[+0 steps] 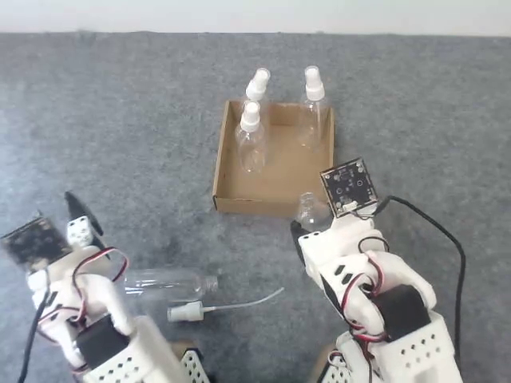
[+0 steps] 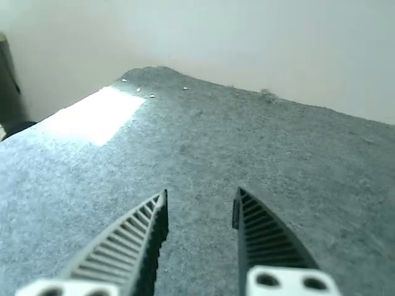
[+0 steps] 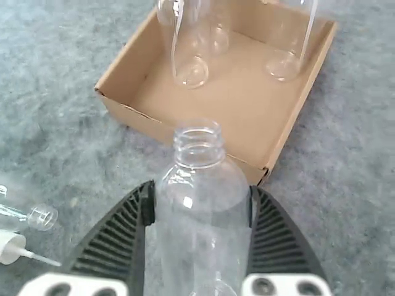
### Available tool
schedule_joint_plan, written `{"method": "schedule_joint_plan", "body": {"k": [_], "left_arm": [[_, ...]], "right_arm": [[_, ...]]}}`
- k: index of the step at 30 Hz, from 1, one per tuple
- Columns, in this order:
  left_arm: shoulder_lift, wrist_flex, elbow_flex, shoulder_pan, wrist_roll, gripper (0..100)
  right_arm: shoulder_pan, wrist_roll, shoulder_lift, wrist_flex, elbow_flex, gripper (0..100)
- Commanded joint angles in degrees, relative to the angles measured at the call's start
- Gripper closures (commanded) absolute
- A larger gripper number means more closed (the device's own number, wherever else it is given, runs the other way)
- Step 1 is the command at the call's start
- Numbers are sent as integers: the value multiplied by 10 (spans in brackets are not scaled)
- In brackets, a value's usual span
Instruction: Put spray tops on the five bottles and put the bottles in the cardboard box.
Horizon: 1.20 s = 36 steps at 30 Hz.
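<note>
Work looks to be at the fourth of the five bottles. In the high view three capped bottles [image 1: 251, 137] stand in the cardboard box [image 1: 275, 206] at the middle of the table. Just beside the box's near right corner, the right gripper [image 1: 310, 225] holds an open bottle [image 1: 313, 207] upright. At the near left the left gripper [image 1: 84, 217] sits over grey carpet [image 1: 144, 120]. To its right a lying bottle [image 1: 168, 282], also topless, rests on its side. Just nearer than that is a loose spray top [image 1: 188, 311], its thin tube trailing right.

In the left wrist view the left gripper [image 2: 200, 198] has its fingers moderately apart with nothing between them. Beyond it the carpet [image 2: 278, 154] runs to a pale wall [image 2: 247, 43], with a bright patch of light [image 2: 92, 114] on the far part.

In the right wrist view the right gripper [image 3: 200, 192] has its fingers closed on the open bottle [image 3: 199, 163] at its shoulders, the neck bare. The cardboard box [image 3: 123, 106] lies just beyond, with the bases of the capped bottles [image 3: 188, 69] on its floor. The lying bottle [image 3: 40, 216] and the loose spray top [image 3: 7, 248] are off to one side.

Next, I judge, the left gripper must pick up the loose spray top. It must then thread the tube down the held neck and seat the top before the bottle goes in the box.
</note>
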Motion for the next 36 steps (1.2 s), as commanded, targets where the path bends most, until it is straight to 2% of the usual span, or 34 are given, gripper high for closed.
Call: {"method": "schedule_joint_plan", "body": {"k": [1,8,12,17,22,28,32,36], "left_arm": [[-7,45,-68,25,-57,836],[-5,128,-163,29,-154,836],[-5,181,-192,73,-210,838],[-5,249,-211,146,-252,839],[-5,282,-211,178,-279,838],[19,304,-217,176,-324,837],[117,309,-240,151,-327,837],[240,324,-298,91,-313,837]], "right_arm": [[7,-5,-9,-15,0,991],[8,-5,-9,-15,0,991],[9,-5,-9,-15,0,991],[67,-5,-10,-21,-3,991],[116,-6,-10,-36,-3,991],[120,-6,-10,-44,0,991],[119,-6,-10,-44,0,991],[119,-6,-9,-44,1,991]]}}
